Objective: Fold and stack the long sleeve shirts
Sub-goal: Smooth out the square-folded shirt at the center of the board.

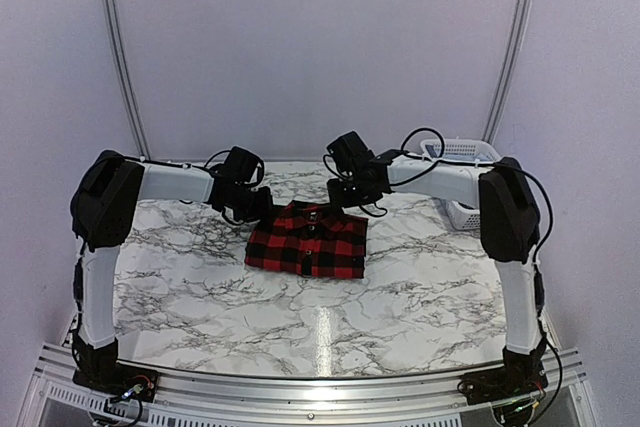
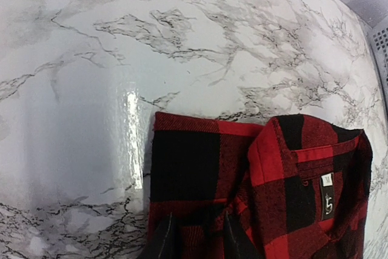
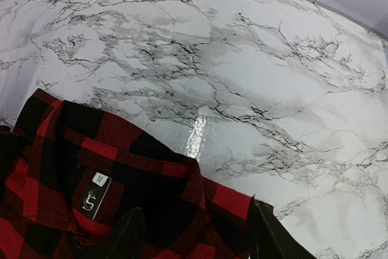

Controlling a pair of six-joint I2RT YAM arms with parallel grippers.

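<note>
The red-and-black check shirt [image 1: 307,240] lies folded flat on the marble table, collar and size label at its far edge. My left gripper [image 1: 252,209] hovers over its far left corner; in the left wrist view [image 2: 197,241] the fingers stand apart with the cloth [image 2: 200,168] lying beneath and between them. My right gripper [image 1: 352,197] is over the far right corner; in the right wrist view [image 3: 197,238] it is partly open above the collar [image 3: 91,150]. The pale blue shirt is not in view.
A white lattice basket [image 1: 463,153] stands at the back right behind the right arm; its edge shows in the left wrist view [image 2: 382,47]. The marble table [image 1: 320,317] stretches bare toward the near edge, with pale walls around it.
</note>
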